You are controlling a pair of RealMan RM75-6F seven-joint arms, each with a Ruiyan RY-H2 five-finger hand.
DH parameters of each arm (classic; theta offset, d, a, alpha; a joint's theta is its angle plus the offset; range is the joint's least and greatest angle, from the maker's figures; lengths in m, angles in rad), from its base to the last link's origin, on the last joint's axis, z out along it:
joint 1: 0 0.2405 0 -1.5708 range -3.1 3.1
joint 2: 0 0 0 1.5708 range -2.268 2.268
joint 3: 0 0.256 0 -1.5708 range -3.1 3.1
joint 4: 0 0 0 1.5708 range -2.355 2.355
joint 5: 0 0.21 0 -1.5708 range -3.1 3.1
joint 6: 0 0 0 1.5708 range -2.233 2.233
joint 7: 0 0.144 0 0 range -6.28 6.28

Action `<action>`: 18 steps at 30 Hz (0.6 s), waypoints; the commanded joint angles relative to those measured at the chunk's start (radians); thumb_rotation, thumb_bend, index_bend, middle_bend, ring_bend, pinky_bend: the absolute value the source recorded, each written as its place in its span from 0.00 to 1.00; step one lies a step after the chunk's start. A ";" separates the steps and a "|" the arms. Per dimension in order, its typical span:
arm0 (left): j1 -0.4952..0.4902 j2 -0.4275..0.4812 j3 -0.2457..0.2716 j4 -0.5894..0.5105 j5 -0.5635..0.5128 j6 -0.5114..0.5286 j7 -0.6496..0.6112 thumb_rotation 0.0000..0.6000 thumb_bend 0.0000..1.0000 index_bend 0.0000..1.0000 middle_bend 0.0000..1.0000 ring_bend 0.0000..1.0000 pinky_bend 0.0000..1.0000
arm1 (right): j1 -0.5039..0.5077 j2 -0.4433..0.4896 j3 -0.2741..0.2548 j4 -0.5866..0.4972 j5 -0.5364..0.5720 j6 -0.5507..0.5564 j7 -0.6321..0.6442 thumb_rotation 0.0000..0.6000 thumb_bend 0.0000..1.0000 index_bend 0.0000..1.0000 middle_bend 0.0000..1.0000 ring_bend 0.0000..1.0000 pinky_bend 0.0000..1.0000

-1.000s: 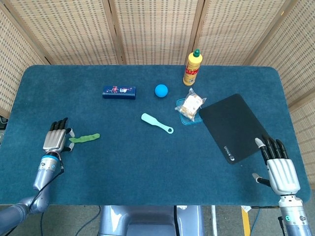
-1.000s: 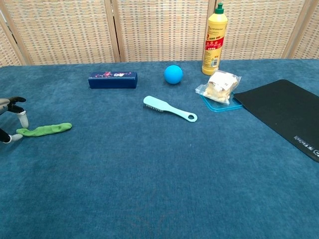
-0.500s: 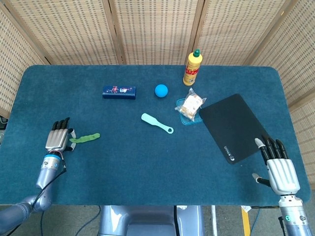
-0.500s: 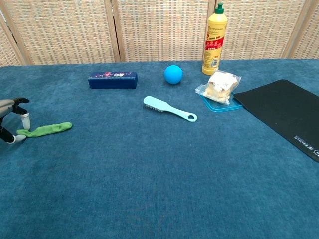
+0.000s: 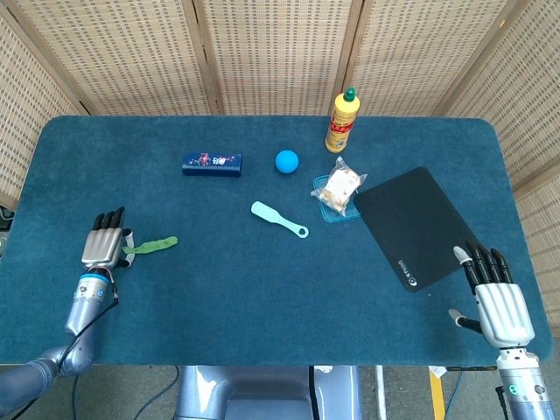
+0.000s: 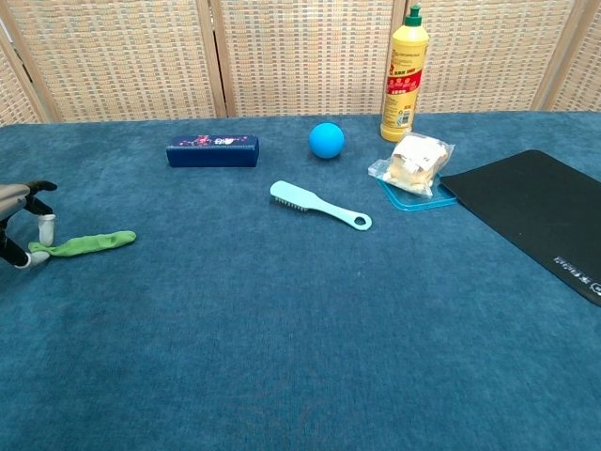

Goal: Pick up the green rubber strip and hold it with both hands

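Two hands show at the near corners of the blue table [image 5: 262, 289], and only the left hand [image 5: 103, 248] is beside the green rubber strip [image 5: 150, 245]. That hand sits palm-down near the table's left edge with its fingers [image 5: 110, 220] pointing away from the robot; in the chest view its thumb tip [image 6: 43, 225] and another fingertip come down on either side of the strip's left end, right at it — whether they actually pinch the rubber or merely touch it cannot be told from either view. The strip lies flat on the cloth, its long axis running left to right with a slight upward tilt toward the right, so one end rests at the left hand and the other points toward the middle of the table. The right hand [image 5: 496, 297] is well apart from it, near the right front corner, fingers extended and spread, holding nothing — its fingertips lie just at the near corner of the black mat [image 5: 416, 224]. Farther back on the table are a dark blue box [image 5: 212, 164], a blue ball [image 5: 287, 161], a light blue brush [image 5: 278, 219], a bag of snacks [image 5: 339, 187] on a small blue tray, and a yellow bottle [image 5: 342, 121] with a green cap standing upright near the far edge.
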 commanded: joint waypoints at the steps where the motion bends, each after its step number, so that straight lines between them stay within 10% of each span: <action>1: 0.006 0.031 0.005 -0.030 0.035 0.029 -0.018 1.00 0.78 0.69 0.00 0.00 0.00 | 0.000 0.002 -0.001 -0.002 -0.002 0.001 0.003 1.00 0.00 0.00 0.00 0.00 0.00; 18: 0.008 0.304 -0.024 -0.453 0.292 0.219 -0.148 1.00 0.85 0.74 0.00 0.00 0.00 | 0.022 0.018 -0.004 -0.009 0.007 -0.052 0.065 1.00 0.00 0.00 0.00 0.00 0.00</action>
